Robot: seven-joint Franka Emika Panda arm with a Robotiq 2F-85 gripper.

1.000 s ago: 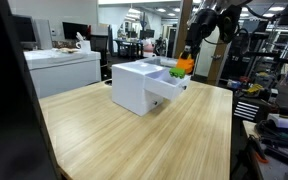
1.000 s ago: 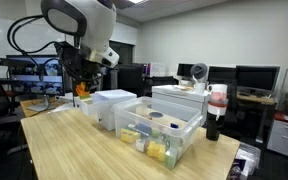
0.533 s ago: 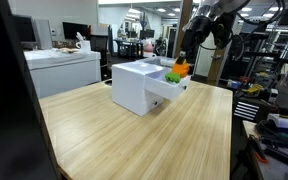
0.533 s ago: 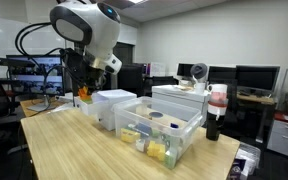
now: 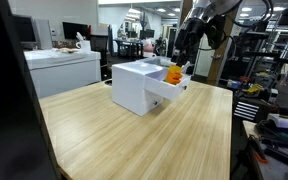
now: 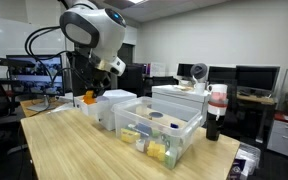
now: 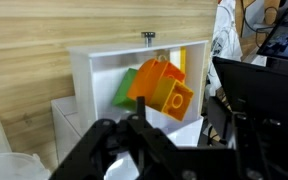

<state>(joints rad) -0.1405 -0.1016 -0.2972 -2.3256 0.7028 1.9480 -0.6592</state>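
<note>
so the gripper (image 7: pixel 169 128) hangs right over the open white drawer (image 7: pixel 94 75), jaws spread partway w/ nothing between them afaict. orange toy (image 7: pixel 162 88) lies inside the drawer, leaning on a green piece (image 7: pixel 122 88), clear of the jaws. in an exterior view the drawer unit (image 5: pixel 134 88) sits on the wooden table (image 5: pixel 134 140), approx mid-table.

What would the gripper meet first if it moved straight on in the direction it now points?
Most likely the orange toy lying in the open white drawer, right below the gripper; exact depth is unclear.
</note>
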